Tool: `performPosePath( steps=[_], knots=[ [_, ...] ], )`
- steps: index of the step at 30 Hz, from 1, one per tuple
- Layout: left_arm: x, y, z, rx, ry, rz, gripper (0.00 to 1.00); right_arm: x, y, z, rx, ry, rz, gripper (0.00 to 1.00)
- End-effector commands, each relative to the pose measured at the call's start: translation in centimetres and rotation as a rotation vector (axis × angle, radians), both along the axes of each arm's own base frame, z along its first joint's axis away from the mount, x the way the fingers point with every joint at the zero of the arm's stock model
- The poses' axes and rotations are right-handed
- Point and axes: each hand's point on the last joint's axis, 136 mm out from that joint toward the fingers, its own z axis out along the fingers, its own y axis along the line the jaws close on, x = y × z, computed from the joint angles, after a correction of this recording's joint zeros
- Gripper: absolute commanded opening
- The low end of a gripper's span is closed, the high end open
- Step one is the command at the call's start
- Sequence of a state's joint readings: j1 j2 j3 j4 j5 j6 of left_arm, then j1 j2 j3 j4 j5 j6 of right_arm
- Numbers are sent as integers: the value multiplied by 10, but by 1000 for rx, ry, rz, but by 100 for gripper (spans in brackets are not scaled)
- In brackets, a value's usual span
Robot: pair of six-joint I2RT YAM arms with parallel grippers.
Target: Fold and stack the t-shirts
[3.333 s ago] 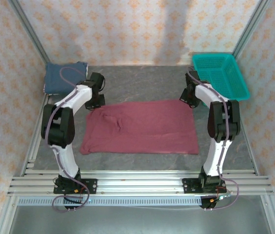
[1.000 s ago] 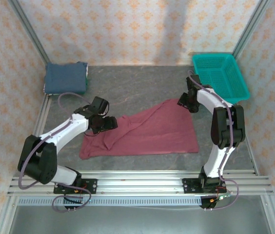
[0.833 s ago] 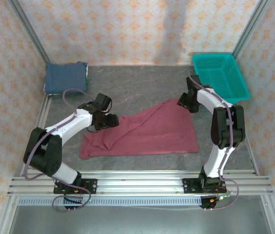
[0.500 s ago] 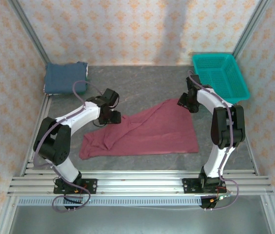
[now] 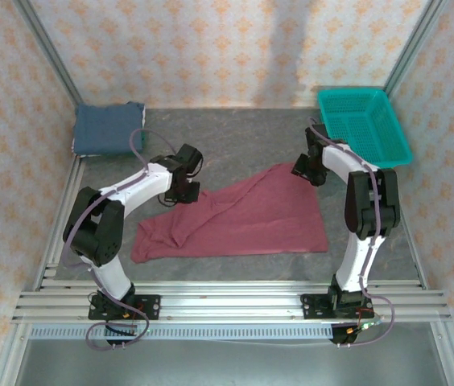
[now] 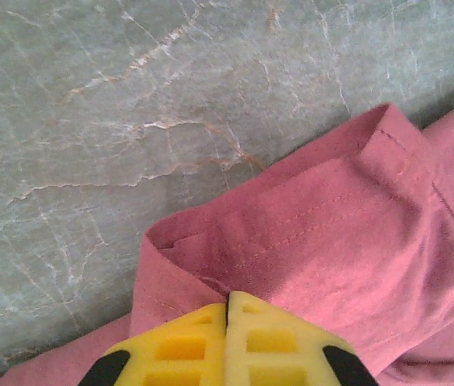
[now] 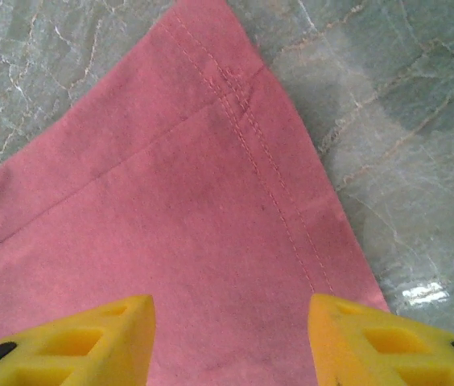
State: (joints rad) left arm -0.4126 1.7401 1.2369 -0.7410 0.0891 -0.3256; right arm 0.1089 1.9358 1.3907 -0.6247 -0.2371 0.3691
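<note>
1. Since a second ago, the left gripper [image 5: 185, 193] has moved right over the maroon shirt [image 5: 243, 221] to its far left edge. Its fingers were apart then and are squeezed together now. The right gripper [image 5: 306, 170] has stayed where it was.
2. Far back on the left, the blue shirt [image 5: 108, 130] lies folded in the corner of the grey table [image 5: 235, 133]. It is well apart from both arms.
3. In the left wrist view, the left gripper's yellow fingers [image 6: 179, 346] are pressed tight together. Their tips sit right at a bunched fold of the maroon shirt. I cannot tell if any cloth is caught between them.
4. The maroon shirt lies in the middle of the table, between the two arms. Its far left corner is turned in, so the far edge slants up to a point on the right. The left end is wrinkled.
5. The right gripper hangs over that far right point. In the right wrist view its fingers [image 7: 90, 334] stand wide apart above the stitched corner, and they hold nothing.
6. The teal basket [image 5: 354, 93] sits in the far right corner, near the right arm and not touching the maroon shirt.
</note>
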Motion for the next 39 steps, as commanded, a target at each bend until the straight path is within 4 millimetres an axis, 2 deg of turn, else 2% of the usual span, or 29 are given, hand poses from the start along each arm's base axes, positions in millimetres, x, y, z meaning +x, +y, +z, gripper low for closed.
performPosePath(
  steps=[1,5,13,19,29,33,36,39],
  knots=[
    [-1,14,8,77,8,-19,0,14,3,4,-5,-12,5,52],
    [5,28,28,104,-31,-20,0,30,2,6,-14,-24,-11,52],
    [25,30,63,115,-115,-71,0,60,-9,7,-93,-39,-40,51],
    [36,32,76,104,-149,-64,0,65,-25,1,-188,-10,-60,51],
    [42,34,90,83,-178,-50,0,73,-29,-26,-218,40,-90,50],
    [40,37,96,87,-188,-38,0,68,-29,-43,-232,101,-91,46],
    [39,40,102,97,-197,-32,0,63,-33,-55,-252,130,-113,38],
    [38,44,105,104,-204,-23,0,64,-35,-58,-254,127,-135,22]
  ],
)
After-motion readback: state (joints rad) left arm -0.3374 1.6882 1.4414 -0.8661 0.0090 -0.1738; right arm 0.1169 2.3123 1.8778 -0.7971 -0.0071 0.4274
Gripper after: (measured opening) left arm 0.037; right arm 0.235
